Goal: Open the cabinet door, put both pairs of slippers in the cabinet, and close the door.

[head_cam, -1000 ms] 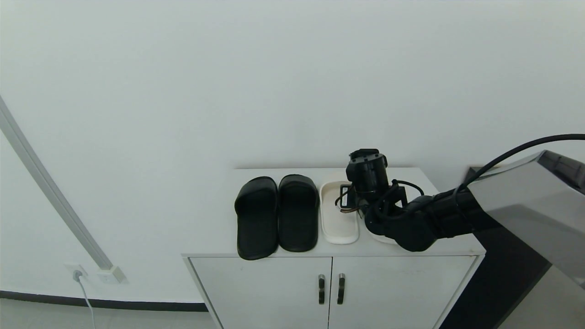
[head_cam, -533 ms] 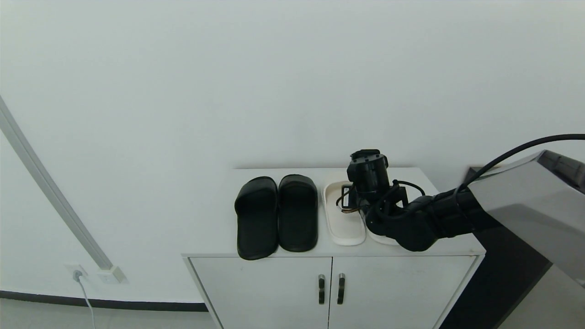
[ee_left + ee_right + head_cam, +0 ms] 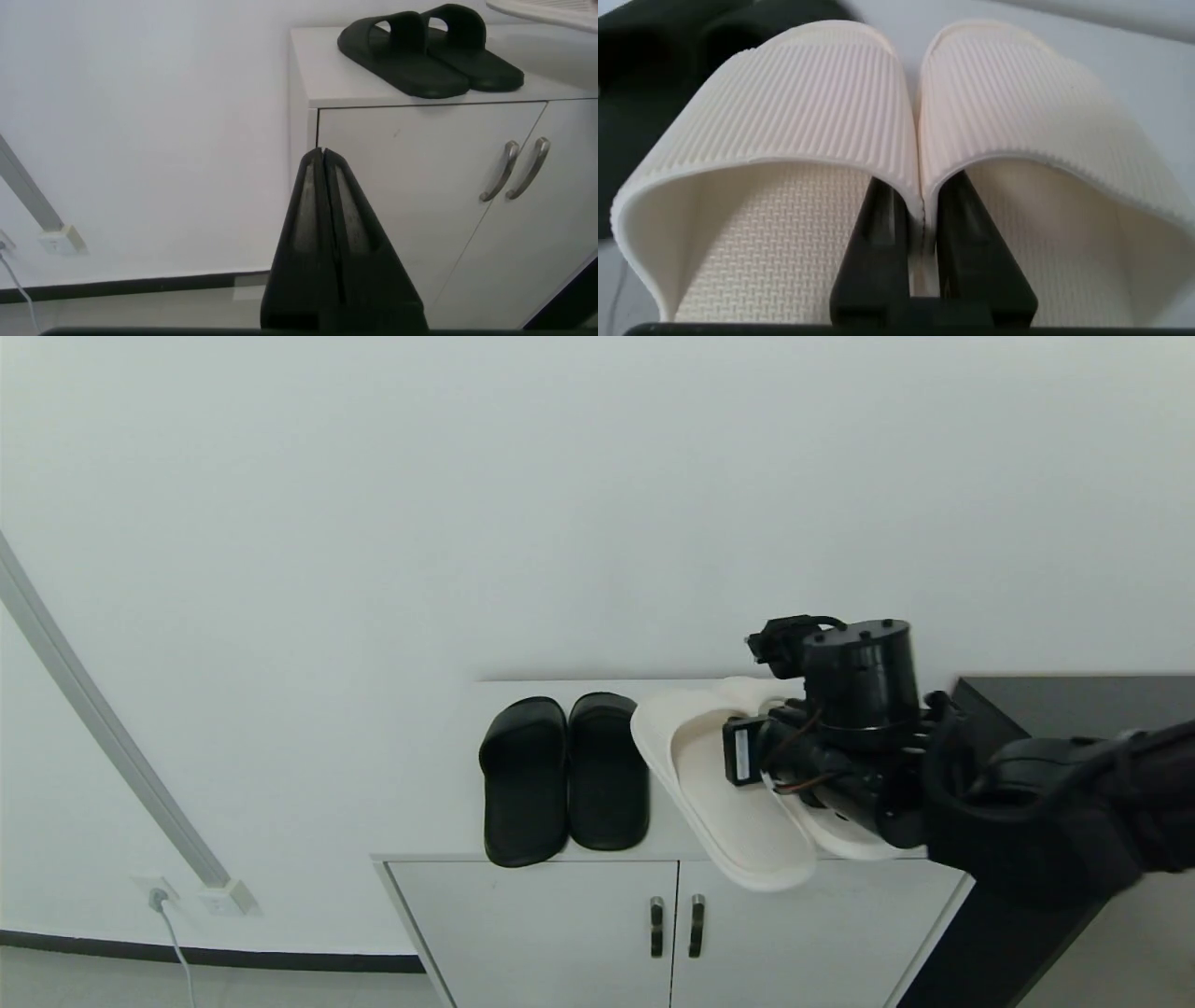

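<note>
White slippers (image 3: 738, 803) in right pincer (image 3: 920, 213)

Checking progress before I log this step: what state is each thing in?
cabinet doors: both shut.
black slippers: lying flat, side by side on the cabinet top.
white slippers: raised and tilted, pinched together at their straps.
right gripper: shut on the white slippers.
left gripper: shut, holding nothing.

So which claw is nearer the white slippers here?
Right. The right claw is shut on the white slippers, pinching their inner edges and holding both over the cabinet top's right front edge. The left claw, shut and empty, sits low off the cabinet's left side, apart from them.
</note>
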Controlling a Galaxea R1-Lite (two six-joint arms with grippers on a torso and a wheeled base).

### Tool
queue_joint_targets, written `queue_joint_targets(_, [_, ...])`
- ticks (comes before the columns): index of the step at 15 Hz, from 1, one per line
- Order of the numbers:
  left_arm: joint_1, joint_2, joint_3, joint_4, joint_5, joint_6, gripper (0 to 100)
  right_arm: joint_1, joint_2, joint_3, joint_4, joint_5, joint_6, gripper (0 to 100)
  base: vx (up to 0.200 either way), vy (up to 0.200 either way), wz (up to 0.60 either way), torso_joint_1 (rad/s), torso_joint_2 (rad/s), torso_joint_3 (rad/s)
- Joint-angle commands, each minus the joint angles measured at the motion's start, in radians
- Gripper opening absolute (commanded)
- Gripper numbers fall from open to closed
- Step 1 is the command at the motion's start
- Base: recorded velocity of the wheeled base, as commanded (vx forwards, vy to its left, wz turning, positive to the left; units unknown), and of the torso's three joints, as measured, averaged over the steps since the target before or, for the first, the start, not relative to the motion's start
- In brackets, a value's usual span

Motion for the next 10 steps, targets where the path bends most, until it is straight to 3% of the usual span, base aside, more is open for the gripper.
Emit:
queue_joint_targets(1, [0.0, 0.001, 0.0, 0.0, 0.0, 0.0, 0, 0.017, -0.266, 0.207, 0.0, 0.198, -0.055, 0, 0.0, 0.0, 0.0, 0.0, 0.0, 0.0])
queue_joint_targets(6, [0.0, 0.001, 0.0, 0.0, 0.0, 0.0, 0, 0.021, -0.427, 0.385, 0.018, 0.461, -0.065, 0, 0.0, 0.0, 0.0, 0.0, 0.0, 0.0])
queue_joint_targets(10, [0.0, 0.001, 0.0, 0.0, -0.001, 0.0, 0, 0.026, -0.417, 0.414, 0.012, 0.519, -0.061, 0, 0.0, 0.0, 0.0, 0.0, 0.0, 0.0])
